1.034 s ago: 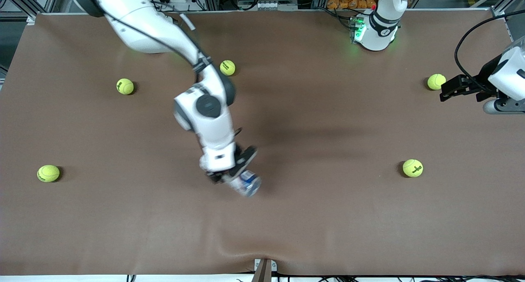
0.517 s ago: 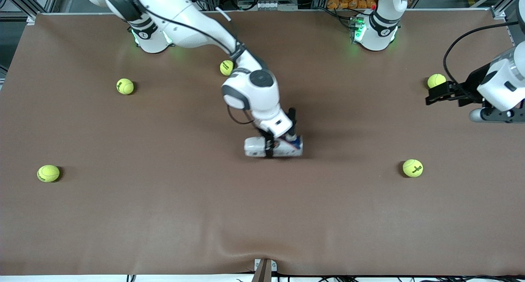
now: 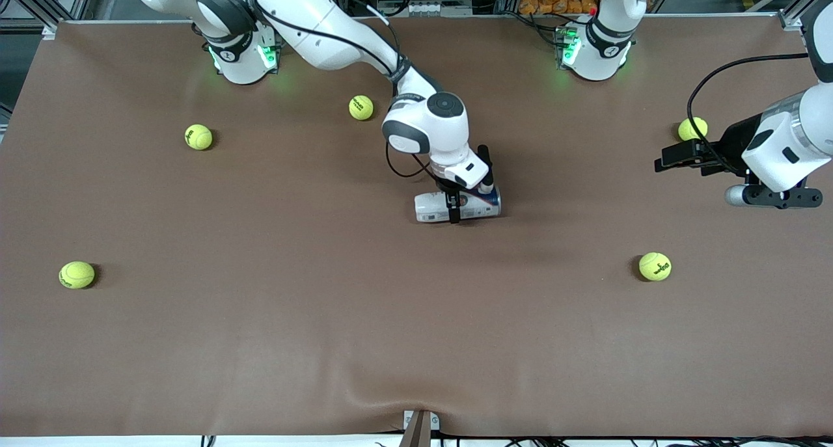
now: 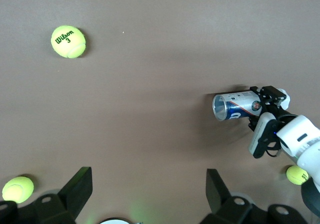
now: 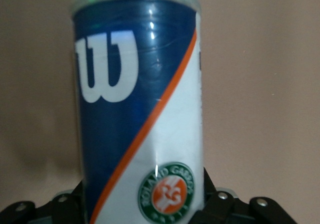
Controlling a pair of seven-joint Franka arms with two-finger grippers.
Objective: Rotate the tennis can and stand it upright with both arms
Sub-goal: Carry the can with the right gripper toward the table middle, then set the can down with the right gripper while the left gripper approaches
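Observation:
The tennis can (image 3: 431, 209), white and dark blue with a white W, lies on its side at the middle of the table, its length running between the two arms' ends. My right gripper (image 3: 468, 197) reaches down over it, shut on the tennis can (image 5: 135, 109) with a finger against each side. The can's open end (image 4: 220, 108) faces the left arm's end of the table. My left gripper (image 3: 662, 159) hangs open and empty over the left arm's end of the table, apart from the can; its fingers (image 4: 75, 189) stand wide.
Several yellow-green tennis balls lie scattered: one (image 3: 361, 107) near the right arm's base, one (image 3: 692, 129) beside the left gripper, one (image 3: 655, 266) nearer the front camera. Others (image 3: 198, 136) (image 3: 77, 274) sit toward the right arm's end.
The right arm has carried the can away from the front camera toward the table's middle and laid it flat. The left gripper has drifted toward the middle.

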